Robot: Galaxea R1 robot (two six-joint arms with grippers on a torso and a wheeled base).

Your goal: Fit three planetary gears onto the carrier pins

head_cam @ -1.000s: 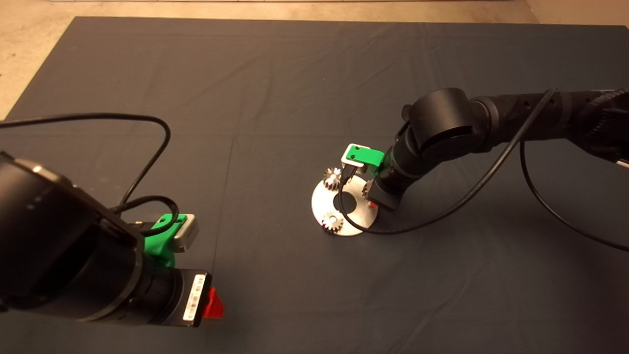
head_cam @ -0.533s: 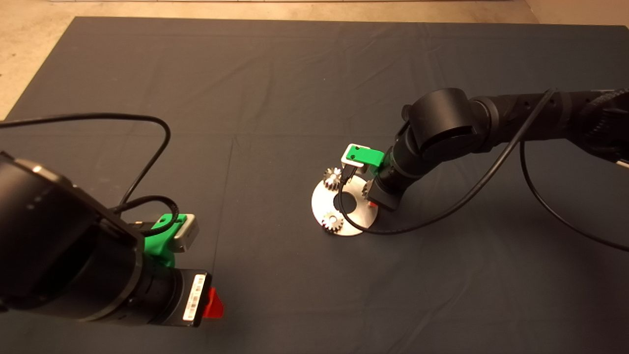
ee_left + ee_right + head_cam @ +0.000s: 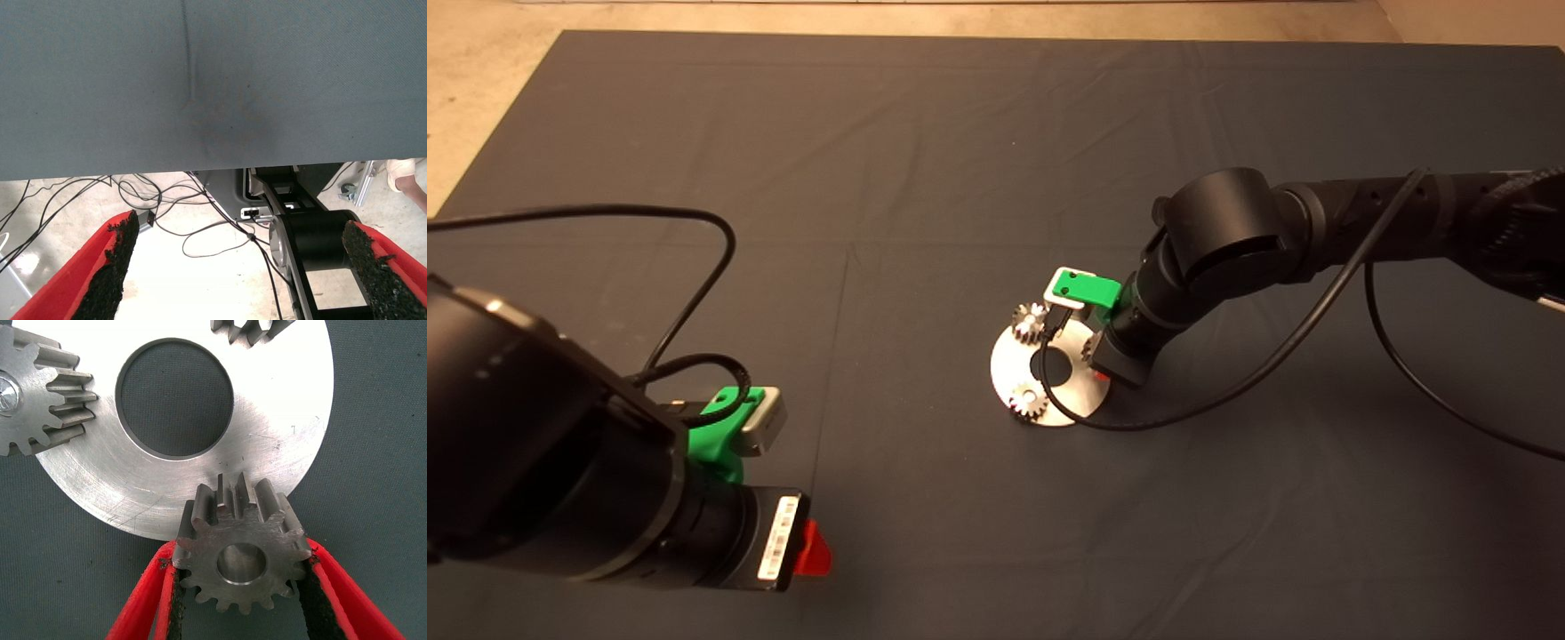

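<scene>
The shiny carrier disc [image 3: 1009, 366] lies on the mat, seen close in the right wrist view [image 3: 267, 433]. Two planetary gears sit on it, one at its far edge [image 3: 1029, 322] and one at its near edge [image 3: 1029, 402]. My right gripper [image 3: 240, 550] is shut on the third gear [image 3: 243, 563], held flat at the disc's right rim [image 3: 1087, 347]. A silvery round shows in its centre hole. One carrier pin [image 3: 7, 390] shows inside a seated gear [image 3: 37, 400]; the others are hidden. My left gripper [image 3: 240, 273] is parked open at the lower left [image 3: 814, 547].
The right arm's black cable [image 3: 1227, 391] loops down across the disc's near edge and the mat. The left arm's cable [image 3: 694, 222] arcs over the mat on the left. The mat's far edge meets a beige floor [image 3: 480, 80].
The right arm has shifted slightly towards the near side over the disc's right rim, with the gear still in its grip. The left arm has not moved.
</scene>
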